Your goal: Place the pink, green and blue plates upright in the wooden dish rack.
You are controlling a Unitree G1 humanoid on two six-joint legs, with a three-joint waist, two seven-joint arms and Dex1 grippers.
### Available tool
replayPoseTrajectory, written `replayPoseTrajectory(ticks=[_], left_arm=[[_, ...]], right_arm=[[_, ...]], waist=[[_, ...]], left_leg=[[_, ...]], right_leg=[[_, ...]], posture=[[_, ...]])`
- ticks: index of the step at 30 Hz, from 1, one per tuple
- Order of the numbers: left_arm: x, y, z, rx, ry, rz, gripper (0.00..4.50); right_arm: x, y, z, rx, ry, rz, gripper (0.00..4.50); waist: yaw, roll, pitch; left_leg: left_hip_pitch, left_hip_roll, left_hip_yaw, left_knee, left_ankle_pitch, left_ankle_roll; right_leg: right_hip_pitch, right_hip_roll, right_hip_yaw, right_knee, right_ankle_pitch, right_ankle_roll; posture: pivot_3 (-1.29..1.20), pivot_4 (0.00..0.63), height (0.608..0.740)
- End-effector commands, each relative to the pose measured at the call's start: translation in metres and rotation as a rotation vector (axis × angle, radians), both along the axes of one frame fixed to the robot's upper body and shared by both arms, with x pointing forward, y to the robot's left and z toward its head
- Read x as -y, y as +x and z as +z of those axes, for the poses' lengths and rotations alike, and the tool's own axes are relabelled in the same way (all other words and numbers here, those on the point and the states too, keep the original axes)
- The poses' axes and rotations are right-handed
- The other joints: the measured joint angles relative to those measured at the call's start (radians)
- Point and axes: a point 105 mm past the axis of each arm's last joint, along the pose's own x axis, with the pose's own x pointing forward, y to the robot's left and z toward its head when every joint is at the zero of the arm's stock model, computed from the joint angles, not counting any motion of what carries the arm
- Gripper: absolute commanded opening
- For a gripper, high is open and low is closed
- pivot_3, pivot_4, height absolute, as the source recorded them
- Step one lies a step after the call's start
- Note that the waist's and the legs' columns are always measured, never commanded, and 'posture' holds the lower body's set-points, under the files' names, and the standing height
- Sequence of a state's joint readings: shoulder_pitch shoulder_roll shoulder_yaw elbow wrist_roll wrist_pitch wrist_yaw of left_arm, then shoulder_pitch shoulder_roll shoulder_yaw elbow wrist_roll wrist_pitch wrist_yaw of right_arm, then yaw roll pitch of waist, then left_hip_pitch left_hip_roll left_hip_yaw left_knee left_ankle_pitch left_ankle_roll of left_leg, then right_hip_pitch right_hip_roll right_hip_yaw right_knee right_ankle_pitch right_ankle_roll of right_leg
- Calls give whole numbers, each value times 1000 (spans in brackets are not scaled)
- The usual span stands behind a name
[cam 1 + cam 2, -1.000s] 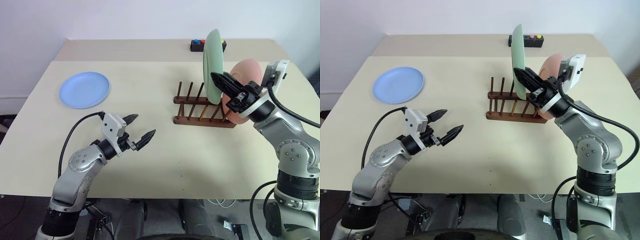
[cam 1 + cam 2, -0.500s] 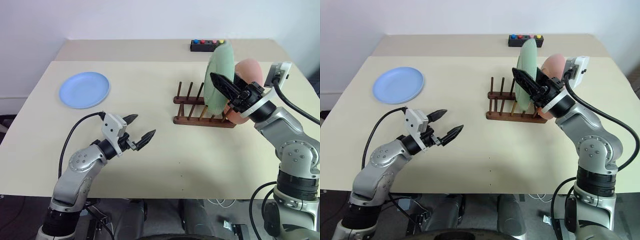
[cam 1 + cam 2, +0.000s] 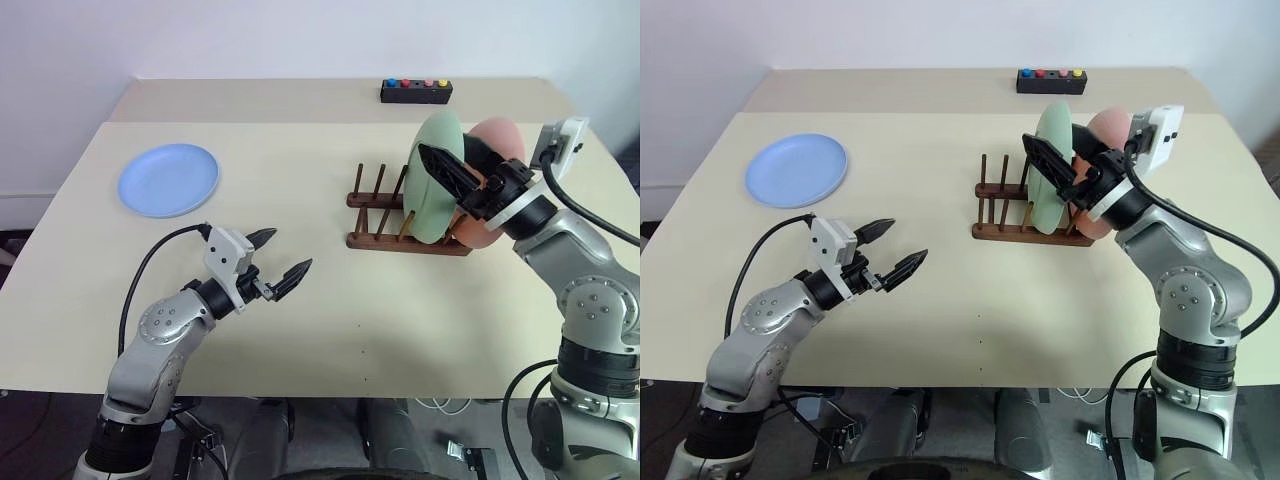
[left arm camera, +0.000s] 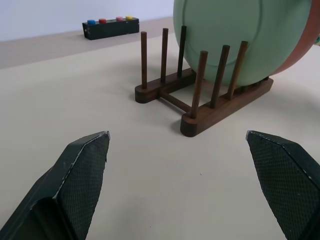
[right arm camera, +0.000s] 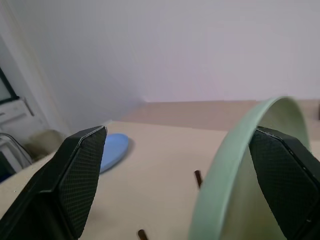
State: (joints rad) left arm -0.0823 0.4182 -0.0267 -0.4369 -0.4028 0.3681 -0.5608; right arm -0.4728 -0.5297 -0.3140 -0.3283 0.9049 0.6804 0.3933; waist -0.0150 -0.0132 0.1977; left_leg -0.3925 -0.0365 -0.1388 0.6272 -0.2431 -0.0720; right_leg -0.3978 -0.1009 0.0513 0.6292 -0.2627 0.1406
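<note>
Since a second ago the green plate (image 3: 437,178) has dropped from the right gripper (image 3: 455,172), where it was held over the rack, and now stands on edge in the wooden rack (image 3: 405,213), leaning back against the pink plate (image 3: 494,165) that stands in the slot behind it. Both plates sit at the right end of the rack, and the pegs to their left are free. The right gripper's fingers have gone from clamped on the green plate to spread wide; they straddle its upper rim, and whether one of them touches it cannot be told. The left gripper (image 3: 277,255) hovers over the table (image 3: 330,300) in front of the rack, fingers wide apart and holding nothing, unchanged from the earlier frames. The blue plate (image 3: 169,179) lies flat on the table far to the left, well apart from the rack and from both grippers. Two of the three plates look placed, so the step in hand appears to be the release of the green one. Next, the right gripper would need to back up and away without nudging the leaning green plate, and one arm, likely the left as the nearer, would have to reach the blue plate, lift it by its rim, turn it on edge and lower it between free pegs.
</note>
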Motion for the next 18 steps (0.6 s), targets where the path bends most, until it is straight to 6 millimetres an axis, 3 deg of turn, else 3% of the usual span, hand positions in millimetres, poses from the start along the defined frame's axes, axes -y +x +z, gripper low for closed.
replayPoseTrajectory(ticks=[1, 18], left_arm=[[5, -3, 9, 39, -7, -21, 4500], [2, -1, 10, 52, -11, 3, 4500]], right_arm=[[-2, -5, 26, 109, -35, -8, 4478], [-7, -5, 39, 215, -152, -13, 4478]], waist=[[0, 0, 0], [1, 0, 0]], left_leg=[[0, 0, 0, 0, 0, 0], [0, 0, 0, 0, 0, 0]], right_leg=[[0, 0, 0, 0, 0, 0], [0, 0, 0, -1, 0, 0]], posture=[[0, 150, 740], [0, 150, 740]])
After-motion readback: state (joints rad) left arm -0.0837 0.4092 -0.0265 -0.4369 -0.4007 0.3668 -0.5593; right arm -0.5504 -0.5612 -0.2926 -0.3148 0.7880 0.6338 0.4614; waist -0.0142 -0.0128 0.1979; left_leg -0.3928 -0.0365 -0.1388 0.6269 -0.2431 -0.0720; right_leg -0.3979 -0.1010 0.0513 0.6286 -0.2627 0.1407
